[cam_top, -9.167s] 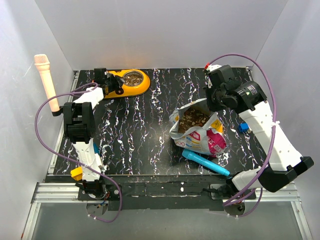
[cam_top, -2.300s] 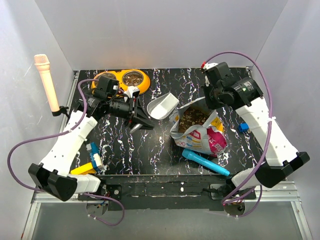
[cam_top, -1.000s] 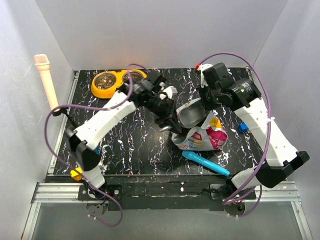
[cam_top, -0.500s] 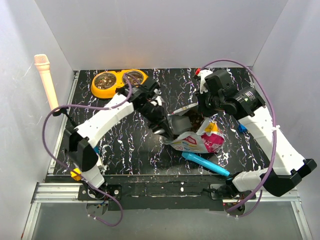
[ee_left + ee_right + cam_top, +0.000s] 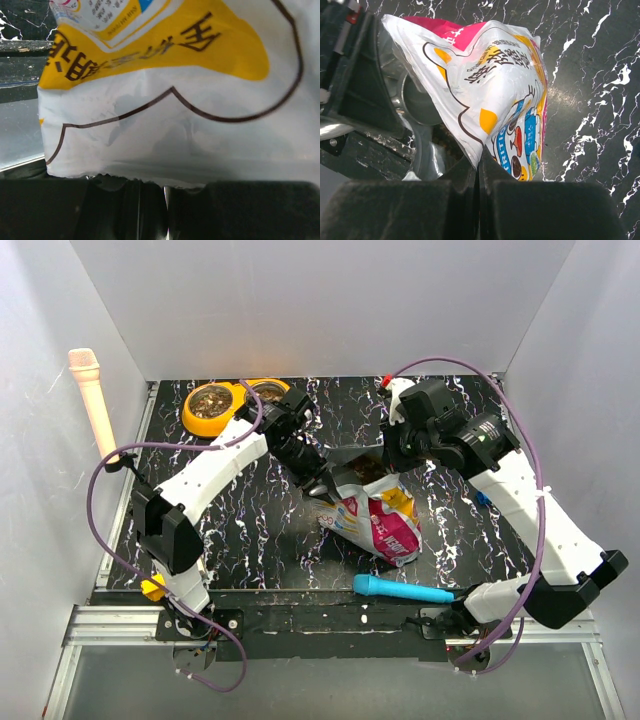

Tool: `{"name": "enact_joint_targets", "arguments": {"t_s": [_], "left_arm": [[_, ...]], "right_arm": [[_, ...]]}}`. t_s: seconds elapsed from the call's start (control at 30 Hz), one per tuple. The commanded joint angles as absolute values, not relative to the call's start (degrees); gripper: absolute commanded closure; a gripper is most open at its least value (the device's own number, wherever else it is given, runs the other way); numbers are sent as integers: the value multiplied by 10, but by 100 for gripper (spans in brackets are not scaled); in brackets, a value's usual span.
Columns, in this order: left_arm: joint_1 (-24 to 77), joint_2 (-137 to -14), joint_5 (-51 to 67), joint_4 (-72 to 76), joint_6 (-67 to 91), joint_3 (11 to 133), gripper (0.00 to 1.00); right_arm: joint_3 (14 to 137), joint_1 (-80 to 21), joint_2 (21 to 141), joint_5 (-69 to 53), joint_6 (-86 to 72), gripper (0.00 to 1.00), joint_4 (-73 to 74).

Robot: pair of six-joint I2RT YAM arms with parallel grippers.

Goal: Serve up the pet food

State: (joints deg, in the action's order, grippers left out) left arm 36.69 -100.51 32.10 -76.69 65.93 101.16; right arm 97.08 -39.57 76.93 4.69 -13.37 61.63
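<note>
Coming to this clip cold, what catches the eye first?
The bright printed pouch sits mid-table, its mouth pinched by the right gripper, with a grey scoop pushed inside it. At the far left stands an orange double bowl with kibble in both cups; a blue marker lies near the front edge.

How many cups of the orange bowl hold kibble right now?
2. The left cup holds kibble in full view; the right cup also shows some, partly hidden behind the left arm.

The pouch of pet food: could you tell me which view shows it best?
Right wrist view: the pouch shows large, print readable, edge pinched by the right tool. Top view shows it small between the arms; left wrist view, only a white-yellow patch.
</note>
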Motion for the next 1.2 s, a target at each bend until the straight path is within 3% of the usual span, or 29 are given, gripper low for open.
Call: {"name": "enact_joint_targets", "arguments": {"t_s": [0.0,0.7,0.93,1.17], "left_arm": [[355,-1025,235,-868,713,973,100],[409,-1150,310,-574,806,860,100],[415,-1162,416,-272,803,786,100],[409,-1082,465,50,837,707,100]], "right_arm": [[1040,-398,730,54,-125,99,496],[987,-398,709,24,-136,99,478],[979,-398,693,47,-133,99,484],[951,-389,672,91,-130,99,485]]}}
